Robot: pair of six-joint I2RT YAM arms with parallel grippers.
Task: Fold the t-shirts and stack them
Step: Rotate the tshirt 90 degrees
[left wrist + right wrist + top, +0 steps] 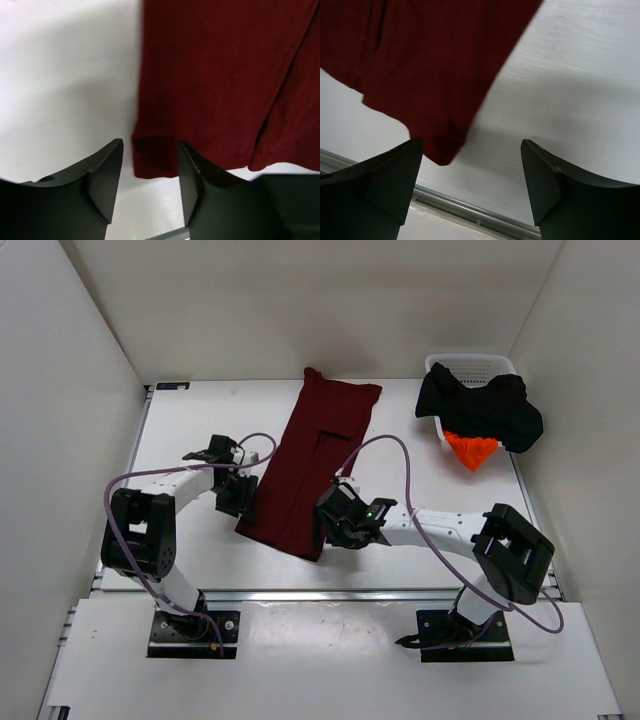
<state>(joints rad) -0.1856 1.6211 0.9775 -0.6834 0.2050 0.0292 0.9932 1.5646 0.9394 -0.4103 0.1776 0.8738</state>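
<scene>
Bare white table [190, 420] boxed in by plain white walls [320, 300], evenly lit

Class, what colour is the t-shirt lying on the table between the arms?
The t-shirt is dark red, shown best in the top external view.

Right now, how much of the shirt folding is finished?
Partly done: the maroon shirt lies on the table, folded into a long strip. In hand: both arms' jaws stand open at its near corners, probably to fold it shorter. Still to do: the black shirt and orange shirt sit crumpled at the white basket, and nothing is stacked.
</scene>
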